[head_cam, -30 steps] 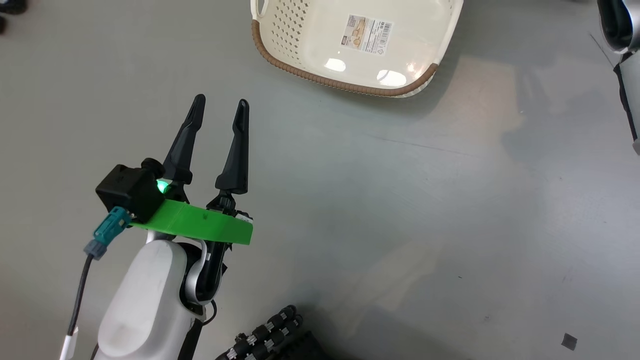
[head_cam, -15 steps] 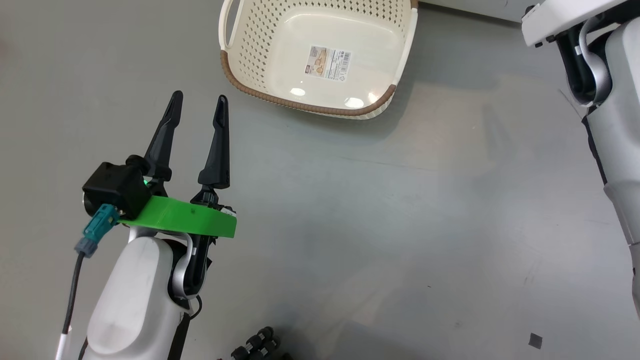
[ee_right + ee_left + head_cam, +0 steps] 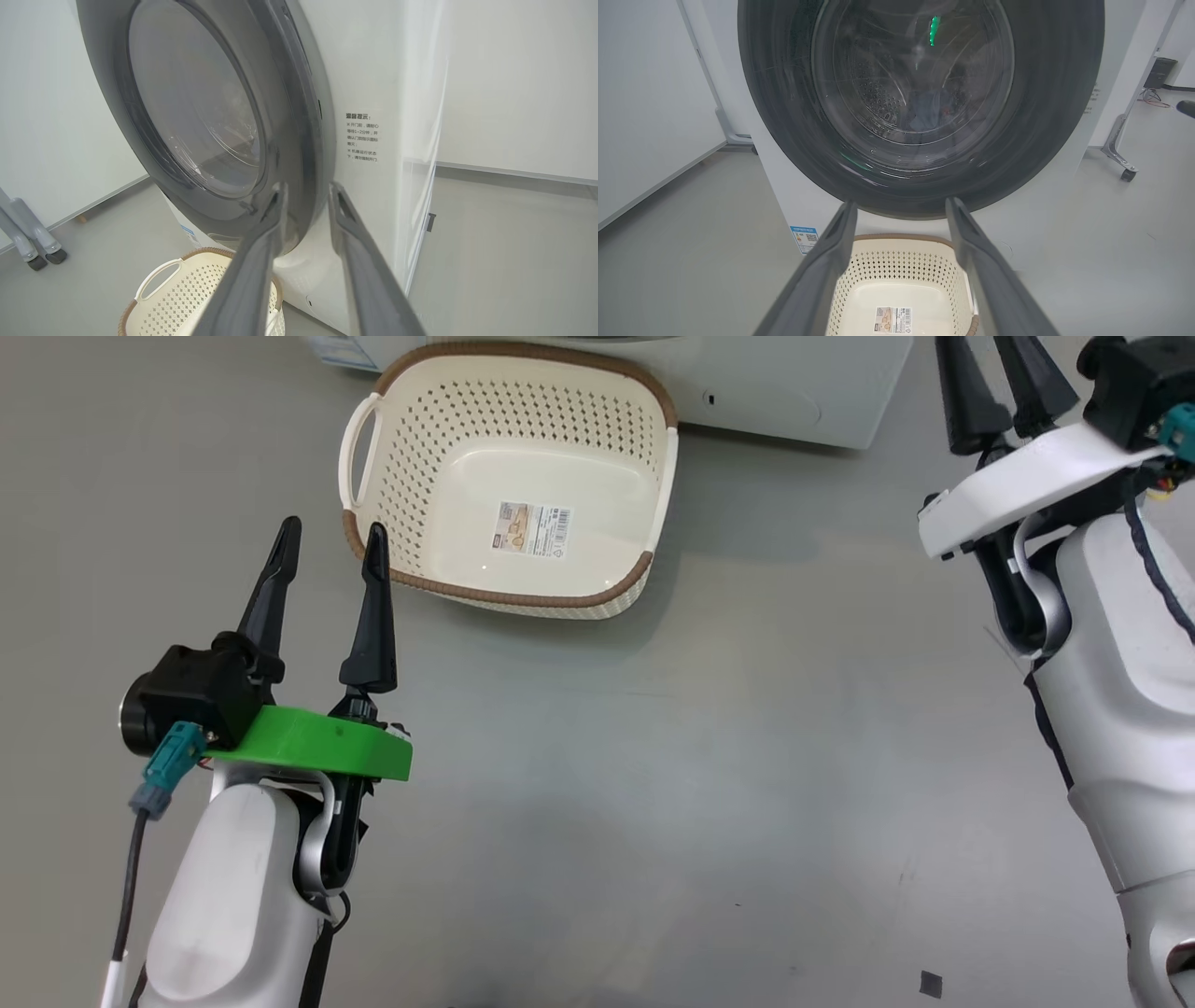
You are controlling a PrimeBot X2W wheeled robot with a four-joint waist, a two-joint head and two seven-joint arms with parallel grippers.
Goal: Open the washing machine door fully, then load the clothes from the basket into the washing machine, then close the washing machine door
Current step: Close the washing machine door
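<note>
Tilting up, the head camera has brought the right gripper (image 3: 994, 364) into sight, its jaws a crack apart on nothing; the left gripper (image 3: 333, 527) gapes wide. The washing machine door (image 3: 784, 116) looks shut against the washing machine (image 3: 794, 392), behind the empty basket (image 3: 523, 602). It's rigid and probably slick: press its black ring, not the glass.

Chinese notice (image 3: 362, 136) — headed 温馨提示 — on washing machine (image 3: 373, 70)
</note>
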